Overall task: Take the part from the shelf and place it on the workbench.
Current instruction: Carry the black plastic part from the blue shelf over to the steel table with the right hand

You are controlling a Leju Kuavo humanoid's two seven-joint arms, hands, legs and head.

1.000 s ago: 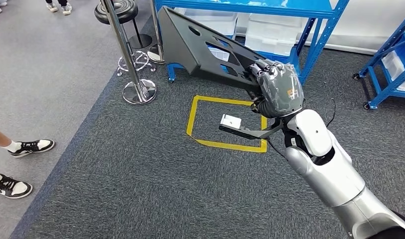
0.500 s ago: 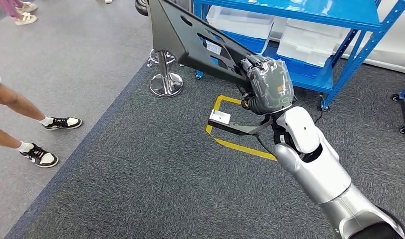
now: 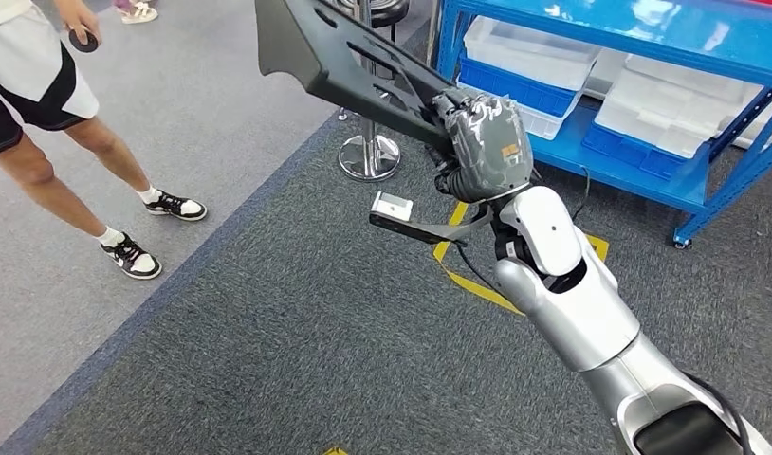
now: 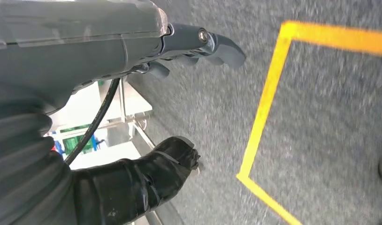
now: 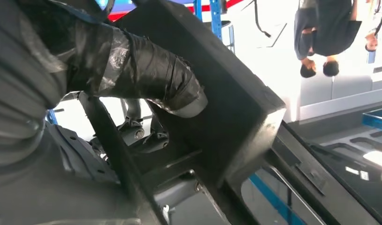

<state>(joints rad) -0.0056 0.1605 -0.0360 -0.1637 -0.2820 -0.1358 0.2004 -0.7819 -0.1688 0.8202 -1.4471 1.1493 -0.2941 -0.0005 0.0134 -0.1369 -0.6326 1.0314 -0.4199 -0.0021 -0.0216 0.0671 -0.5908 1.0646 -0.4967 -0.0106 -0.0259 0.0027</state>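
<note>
A: Part (image 3: pixel 340 57)? Black flat panel with cutouts, up in the air over the grey carpet (image 3: pixel 268 351), tilted.
B: Held by?
A: Right hand (image 3: pixel 482 147) grips its near end; thumb (image 5: pixel 147 75) wraps the edge in the right wrist view.
B: Left hand (image 4: pixel 133 56)?
A: Holds nothing, fingers loosely apart above the yellow floor tape (image 4: pixel 264 108).
B: Around it?
A: Blue shelf (image 3: pixel 648 28) behind, with bins (image 3: pixel 534 57); person (image 3: pixel 41 104) standing at left.
</note>
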